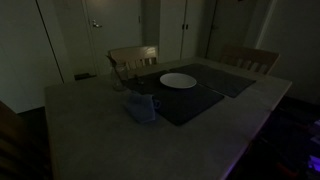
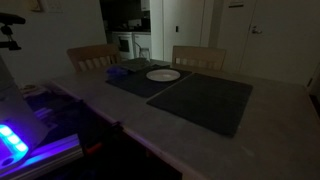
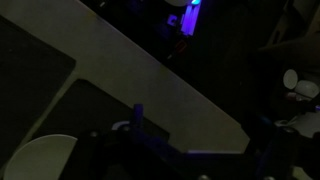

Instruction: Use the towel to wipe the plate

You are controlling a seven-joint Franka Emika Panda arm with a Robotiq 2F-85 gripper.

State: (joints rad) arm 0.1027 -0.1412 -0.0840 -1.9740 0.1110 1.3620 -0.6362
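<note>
Lying crumpled near the plate (image 1: 178,81), towel (image 1: 140,108) looks ungrasped, all wiping yet to do; gripper (image 3: 175,165) fingers spread fully open.

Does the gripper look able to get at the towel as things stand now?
Probably yes. The towel lies bare at the dark placemat's edge near the plate, nothing over it. The gripper hangs above the table, plate at its view's edge; the towel itself is not seen there.

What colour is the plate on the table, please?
The plate is white, clearest in an exterior view.
</note>
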